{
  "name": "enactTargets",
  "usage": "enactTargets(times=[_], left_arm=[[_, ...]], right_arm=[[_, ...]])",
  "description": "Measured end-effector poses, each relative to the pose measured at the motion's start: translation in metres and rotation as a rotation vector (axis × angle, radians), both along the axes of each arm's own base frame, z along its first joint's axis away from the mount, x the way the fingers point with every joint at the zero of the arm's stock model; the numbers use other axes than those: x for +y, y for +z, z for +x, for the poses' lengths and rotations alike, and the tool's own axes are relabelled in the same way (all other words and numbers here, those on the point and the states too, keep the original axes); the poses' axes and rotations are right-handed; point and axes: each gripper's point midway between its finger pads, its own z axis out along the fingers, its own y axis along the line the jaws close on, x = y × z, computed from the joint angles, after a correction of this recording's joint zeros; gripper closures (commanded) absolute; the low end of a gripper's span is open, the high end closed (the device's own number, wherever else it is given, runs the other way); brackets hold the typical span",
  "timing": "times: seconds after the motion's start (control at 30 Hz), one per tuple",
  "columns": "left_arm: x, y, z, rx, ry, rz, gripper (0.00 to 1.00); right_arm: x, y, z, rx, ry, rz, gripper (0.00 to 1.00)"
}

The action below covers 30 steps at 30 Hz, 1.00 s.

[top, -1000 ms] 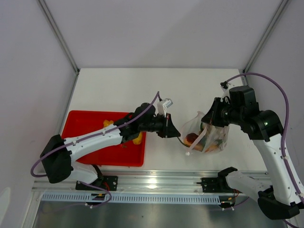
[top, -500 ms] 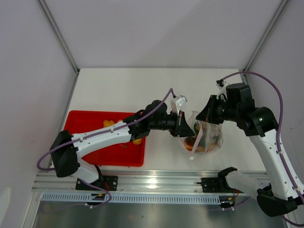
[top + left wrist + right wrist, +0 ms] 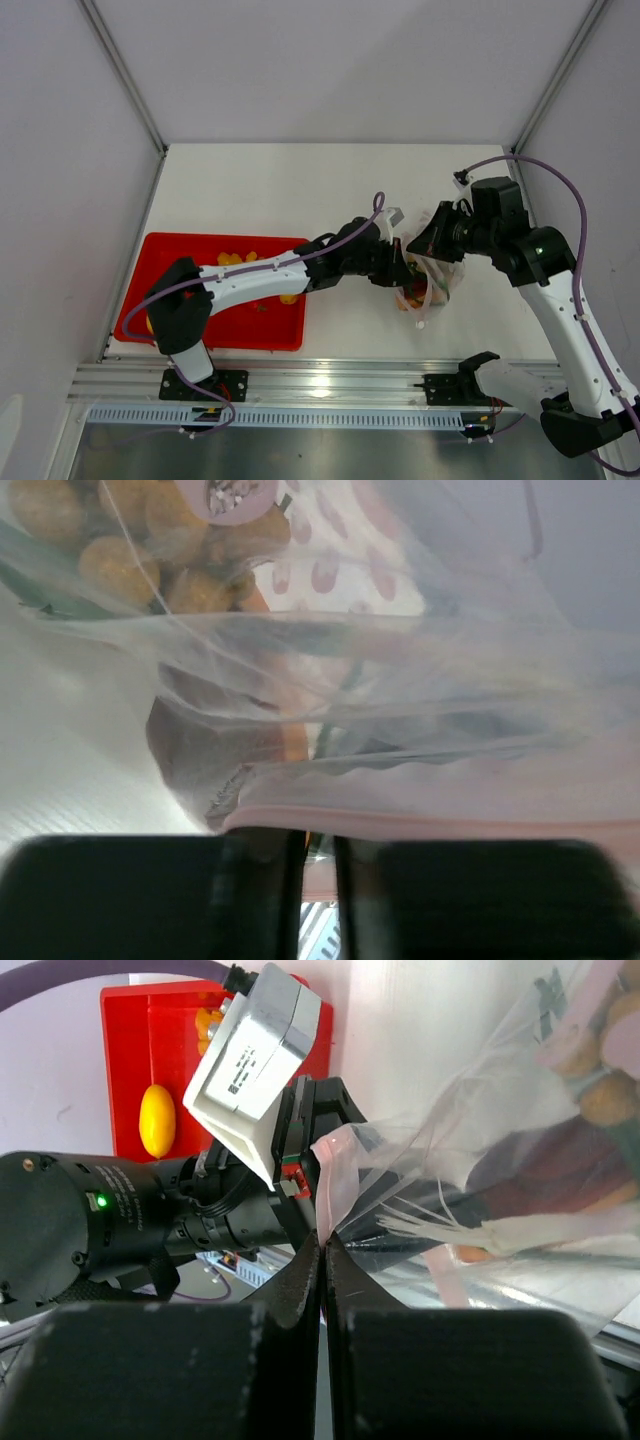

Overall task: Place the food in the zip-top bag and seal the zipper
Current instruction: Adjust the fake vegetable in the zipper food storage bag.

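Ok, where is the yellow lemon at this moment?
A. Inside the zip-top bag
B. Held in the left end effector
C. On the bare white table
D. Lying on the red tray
D: the right wrist view shows the yellow lemon lying on the red tray, well apart from the zip-top bag.
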Motion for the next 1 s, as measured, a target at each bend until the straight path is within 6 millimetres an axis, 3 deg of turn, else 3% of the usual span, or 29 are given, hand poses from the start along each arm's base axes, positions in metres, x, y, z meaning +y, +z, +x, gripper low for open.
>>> enactTargets(times=[0.17,0.3,0.43,0.6,0.73,0.87,1.0], left_arm=[[0.013,-0.021,0.004,-0.003,0.054,0.041,0.26],[0.029,-0.028,-0.002,-0.023,0.059,0.068,0.04],[0.049,-0.009,-0.016,-0.094,0.038,0.049,0.0],[0.074,0.034,-0.039,-0.222,0.005,-0.019,0.01],[0.097,0.063,-0.044,-0.317,0.039,-0.058,0.0],[0.119,0.071,-0.035,-0.385,0.113,-0.038,0.03],[0.123,0.059,-0.024,-0.418,0.144,0.024,0.03]], right_arm=[[0.004,-0.011,0.003,0.02,-0.012,0.023,1.0],[0.005,-0.017,0.004,0.032,-0.014,0.022,1.0],[0.004,-0.018,0.004,0.025,-0.007,0.017,1.0],[0.003,-0.019,0.004,0.011,0.01,0.002,1.0],[0.003,-0.019,0.002,0.004,0.023,-0.006,1.0],[0.002,-0.017,-0.004,-0.003,0.041,-0.005,1.0],[0.0,-0.015,-0.011,-0.008,0.055,-0.004,1.0]])
